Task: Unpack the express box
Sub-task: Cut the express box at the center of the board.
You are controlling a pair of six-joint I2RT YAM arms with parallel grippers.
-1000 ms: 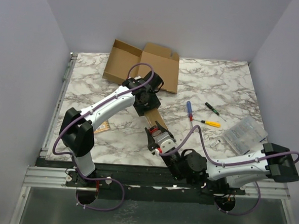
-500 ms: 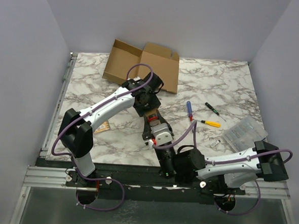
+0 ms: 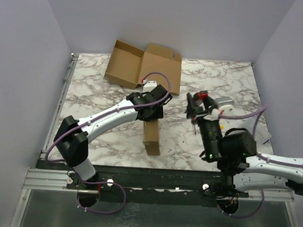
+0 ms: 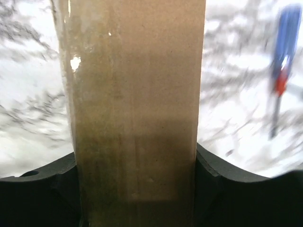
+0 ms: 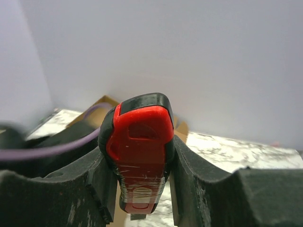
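Marble table [image 3: 96, 97], plain wall [image 3: 162, 21] behind. Back left, near the rear edge: box [image 3: 124, 65], brown cardboard, flaps thrown open.

Just in front of it, reaching in from the near left corner: left gripper [image 3: 152, 116], clenched on one end of a carton [image 3: 151, 139]. Narrow, plain brown, long axis running from the jaws toward the near edge. Apart from the box, gripped end nearest its front flap. From the left wrist, a flat tan face filling the gap, black fingers [image 4: 222, 182] pressed to both long sides. Cannot tell whether resting on the marble or lifted off it.

Right of the carton in that same view: screwdriver [image 4: 283, 42], blue handle, blurred, lying on the marble.

Further right, raised above the table on an arm coming up from the near right: right gripper [image 3: 199, 107], pointed toward the back wall, grasping a red tool [image 3: 201, 94]. Red body with a black rim, held lengthwise between the fingers in the right wrist view, its end poking out past the fingertips. Behind it there: blank wall, a brown corner of the box, and at left a blurred purple cable [image 5: 47, 150].
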